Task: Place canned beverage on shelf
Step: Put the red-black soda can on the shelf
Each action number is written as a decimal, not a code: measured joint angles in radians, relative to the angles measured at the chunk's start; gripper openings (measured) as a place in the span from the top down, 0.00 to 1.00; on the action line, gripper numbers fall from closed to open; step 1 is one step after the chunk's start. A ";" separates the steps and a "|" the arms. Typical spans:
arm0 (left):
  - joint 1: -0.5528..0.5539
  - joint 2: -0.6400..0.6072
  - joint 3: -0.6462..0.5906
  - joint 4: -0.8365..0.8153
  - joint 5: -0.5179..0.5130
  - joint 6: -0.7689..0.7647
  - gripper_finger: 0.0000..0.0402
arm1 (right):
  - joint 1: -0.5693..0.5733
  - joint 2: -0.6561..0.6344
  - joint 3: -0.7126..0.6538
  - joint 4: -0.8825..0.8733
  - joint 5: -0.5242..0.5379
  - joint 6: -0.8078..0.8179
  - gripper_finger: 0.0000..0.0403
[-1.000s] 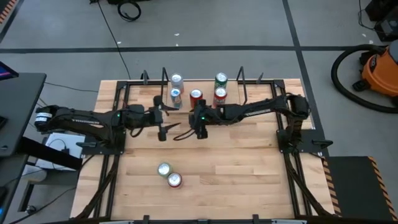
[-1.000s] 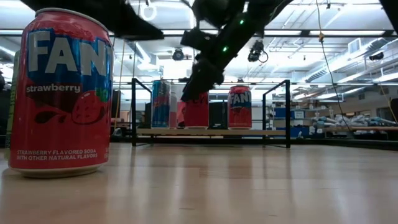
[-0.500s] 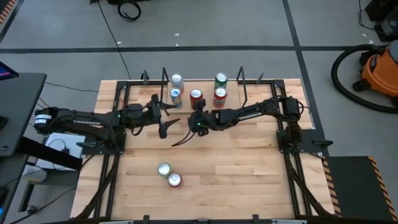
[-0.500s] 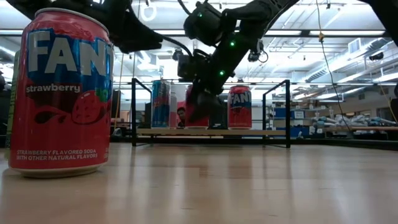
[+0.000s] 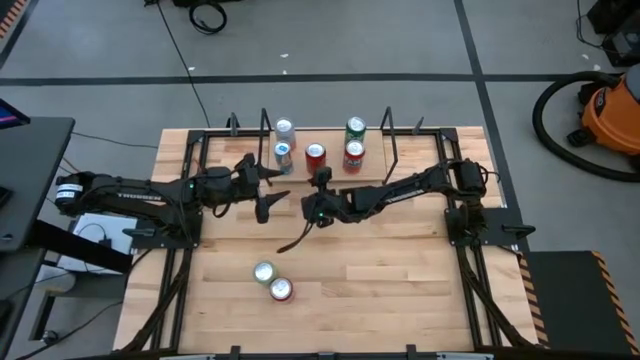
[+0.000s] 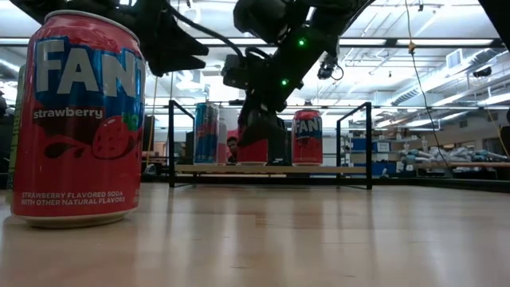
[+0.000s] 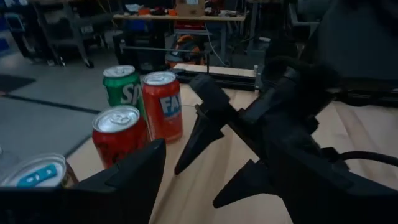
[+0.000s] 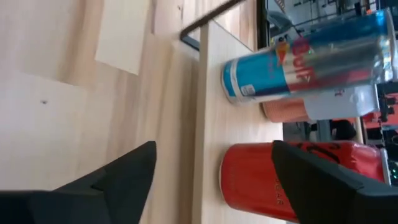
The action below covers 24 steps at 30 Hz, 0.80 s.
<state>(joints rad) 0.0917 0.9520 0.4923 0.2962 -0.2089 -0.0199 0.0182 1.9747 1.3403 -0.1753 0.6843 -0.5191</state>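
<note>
My right pincer (image 5: 320,177) hangs open and empty just before the shelf (image 5: 330,172); drifting nearer could topple its red can (image 5: 315,154).

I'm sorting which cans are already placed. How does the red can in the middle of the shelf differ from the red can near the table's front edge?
The red can on the shelf stands on the light-wood shelf, among four other cans; the front red can stands on the bare tabletop beside one silver-topped can. The right gripper hovers by the shelf can; none is near the front one. Both stand upright.
</note>
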 joint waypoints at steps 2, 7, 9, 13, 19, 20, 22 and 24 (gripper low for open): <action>0.000 0.002 0.000 -0.004 0.000 -0.021 0.28 | 0.004 0.000 0.000 0.000 -0.001 0.003 0.24; 0.000 0.004 0.000 -0.044 0.000 -0.095 0.28 | -0.015 0.003 -0.001 -0.006 0.001 0.010 0.37; 0.000 0.004 0.000 -0.075 0.000 -0.109 0.28 | -0.024 0.003 -0.001 -0.002 -0.001 0.011 0.41; 0.000 0.004 0.000 -0.117 0.000 -0.131 0.28 | -0.029 0.003 -0.001 0.002 0.022 0.002 0.45; 0.000 0.004 -0.002 -0.170 0.000 -0.139 0.28 | -0.015 0.000 -0.092 0.156 0.059 -0.063 0.47; 0.000 0.004 -0.006 -0.169 0.000 -0.144 0.28 | -0.013 -0.002 -0.125 0.216 0.067 -0.088 0.47; 0.000 0.005 -0.009 -0.181 -0.002 -0.146 0.28 | -0.012 -0.004 -0.190 0.377 0.067 -0.143 0.47; 0.000 0.004 -0.009 -0.182 -0.010 -0.153 0.28 | -0.012 -0.006 -0.247 0.508 0.076 -0.205 0.47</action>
<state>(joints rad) 0.0917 0.9562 0.4835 0.1143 -0.2184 -0.1730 0.0059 1.9685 1.0938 0.3323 0.7600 -0.7243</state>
